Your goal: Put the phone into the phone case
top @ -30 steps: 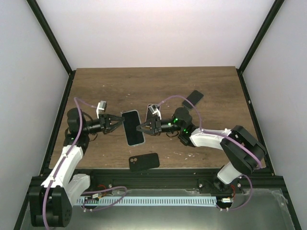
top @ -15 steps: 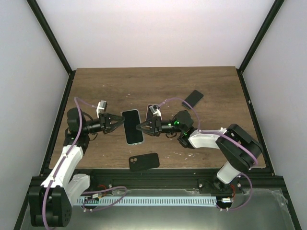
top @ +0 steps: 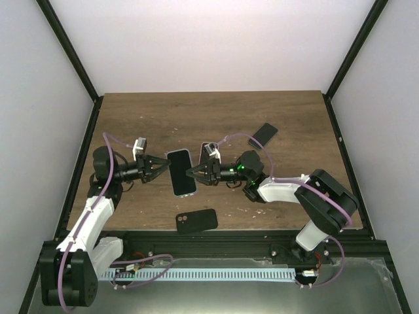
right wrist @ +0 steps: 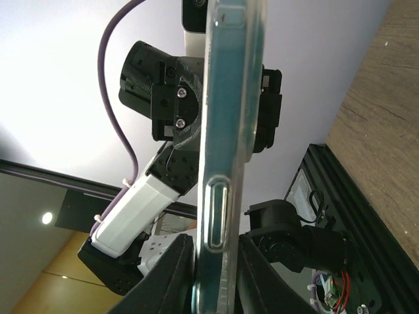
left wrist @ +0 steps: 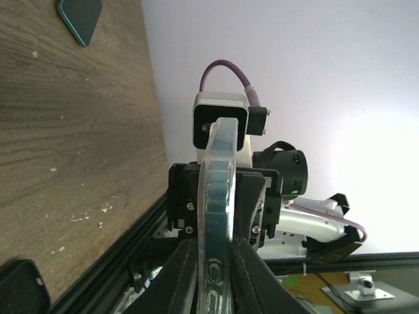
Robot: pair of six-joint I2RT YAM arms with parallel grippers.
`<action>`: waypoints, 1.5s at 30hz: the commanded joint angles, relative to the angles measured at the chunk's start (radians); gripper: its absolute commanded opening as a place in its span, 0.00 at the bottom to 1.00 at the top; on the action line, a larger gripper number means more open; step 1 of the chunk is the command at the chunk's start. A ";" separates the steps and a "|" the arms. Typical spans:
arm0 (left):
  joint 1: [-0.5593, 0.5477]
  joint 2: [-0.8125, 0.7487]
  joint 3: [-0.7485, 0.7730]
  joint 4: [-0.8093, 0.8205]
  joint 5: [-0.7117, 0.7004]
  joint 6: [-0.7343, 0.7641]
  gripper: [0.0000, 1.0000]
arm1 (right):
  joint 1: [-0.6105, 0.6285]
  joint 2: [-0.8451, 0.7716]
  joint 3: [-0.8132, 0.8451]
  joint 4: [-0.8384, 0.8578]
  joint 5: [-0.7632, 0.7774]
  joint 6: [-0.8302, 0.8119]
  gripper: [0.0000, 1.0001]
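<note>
Since a second ago the phone point(top: 182, 173) has barely moved. The right arm's elbow has pulled in toward frame centre; the left arm has barely shifted. The phone is now centre-left in the top view, dark face up with a clear rim, and is held between the two claws. The left claw point(top: 164, 171) is pinching the phone's left long edge. The left wrist view shows that edge side-on, clamped from both faces. The right claw point(top: 193, 174) is pinching the opposite long edge. The right wrist view shows the translucent rim with a side-button outline, gripped low in frame. Each claw's fingers are nearly pressed together, with only the phone's thickness between them. The black case point(top: 196, 220) lies flat on the surface point(top: 216, 118), lower centre of the top view, with its camera cutout at the left end. It is apart from the phone and untouched. A dark slab point(top: 263, 134) lies upper right, well apart from both claws. Whether it is a phone or a case cannot be told.
</note>
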 commanded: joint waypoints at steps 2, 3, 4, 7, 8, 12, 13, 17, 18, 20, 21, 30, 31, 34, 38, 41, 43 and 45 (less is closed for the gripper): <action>0.000 -0.011 0.028 -0.058 -0.005 0.045 0.29 | 0.001 -0.046 0.026 0.032 0.065 -0.008 0.15; 0.000 -0.011 0.027 -0.064 -0.007 0.046 0.33 | 0.002 -0.047 0.028 0.029 0.081 -0.005 0.14; 0.000 -0.011 0.023 -0.070 -0.006 0.045 0.38 | 0.001 -0.048 0.030 0.028 0.096 -0.002 0.13; -0.006 -0.022 -0.002 -0.067 -0.005 0.032 0.50 | -0.004 -0.051 0.021 0.038 0.166 0.022 0.13; -0.010 -0.026 -0.013 -0.064 -0.005 0.027 0.52 | -0.007 -0.051 0.018 0.042 0.189 0.030 0.13; -0.040 -0.049 -0.043 -0.055 -0.004 0.013 0.54 | -0.019 -0.051 0.017 0.035 0.263 0.044 0.13; -0.047 -0.055 -0.048 -0.052 -0.006 0.009 0.54 | -0.021 -0.050 0.020 0.025 0.275 0.043 0.13; -0.082 -0.066 -0.058 -0.042 -0.012 0.001 0.49 | -0.026 -0.039 0.035 0.007 0.301 0.049 0.12; -0.086 -0.065 -0.059 -0.041 -0.013 0.002 0.47 | -0.026 -0.034 0.039 0.007 0.302 0.050 0.12; -0.088 -0.061 -0.062 -0.039 -0.013 0.001 0.43 | -0.028 -0.026 0.041 0.008 0.307 0.058 0.13; -0.088 -0.059 -0.064 -0.036 -0.014 -0.001 0.41 | -0.028 -0.023 0.041 0.010 0.310 0.060 0.12; -0.089 -0.034 -0.079 -0.002 -0.019 -0.010 0.15 | -0.028 -0.007 0.041 0.007 0.303 0.067 0.15; -0.089 -0.032 -0.079 0.000 -0.019 -0.010 0.12 | -0.028 -0.006 0.042 0.006 0.299 0.067 0.17; -0.089 -0.024 -0.075 0.002 -0.021 -0.004 0.05 | -0.028 0.003 0.048 -0.002 0.272 0.060 0.23; -0.090 -0.008 -0.064 -0.039 -0.025 0.032 0.01 | -0.026 0.005 0.025 0.002 0.253 0.062 0.24; -0.090 0.001 -0.055 -0.057 -0.030 0.049 0.02 | -0.026 0.000 0.005 0.002 0.255 0.057 0.20; -0.090 0.004 -0.051 -0.055 -0.033 0.049 0.04 | -0.026 -0.004 0.003 0.003 0.248 0.049 0.17; -0.089 0.002 -0.045 -0.059 -0.036 0.050 0.14 | -0.026 -0.008 0.008 -0.005 0.230 0.030 0.15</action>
